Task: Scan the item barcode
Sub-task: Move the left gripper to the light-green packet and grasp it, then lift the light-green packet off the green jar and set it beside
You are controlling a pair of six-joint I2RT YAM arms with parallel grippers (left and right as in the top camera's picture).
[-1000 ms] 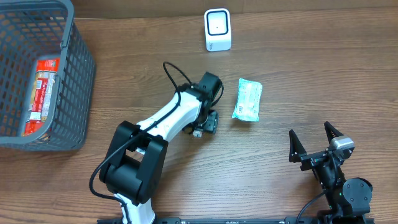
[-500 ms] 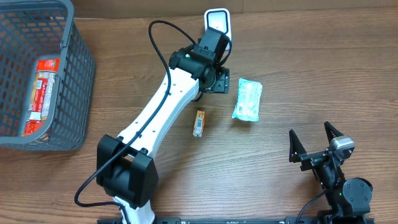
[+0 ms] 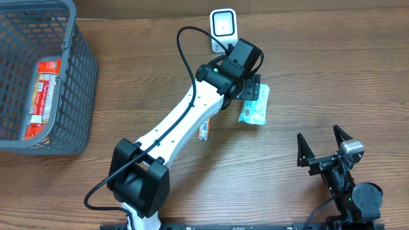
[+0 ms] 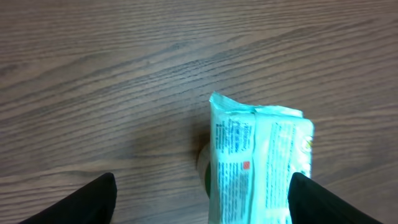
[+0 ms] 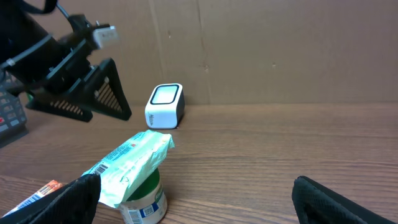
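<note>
Left arm reaches out across the table (image 3: 332,64). The left gripper (image 3: 251,91) hangs over the pale green wipes packet (image 3: 254,107). Claw released: its fingers (image 4: 93,200) stand wide to either side of the packet's near end, with nothing held. The right-hand finger looks close to the packet's edge; contact cannot be told.

The packet is not flat on the wood. In the right wrist view it rests tilted on a small white tub (image 5: 144,200), barcode end lowest. It lies just in front of the white barcode scanner (image 3: 223,25), apart from it.

A small orange item (image 3: 204,131) lies on the table beside the left arm. The grey basket (image 3: 82,96) at far left holds a red package (image 3: 43,96).

The right gripper (image 3: 317,132) is parked at the near edge, spread fully and empty.

Progress, as a judgement: early in this item's cycle. The packet is neither grasped nor lifted, and its barcode does not face the scanner window. Left to do: close on the packet, raise it, and present the printed face to the scanner. Whether the other items are scanned cannot be told.
</note>
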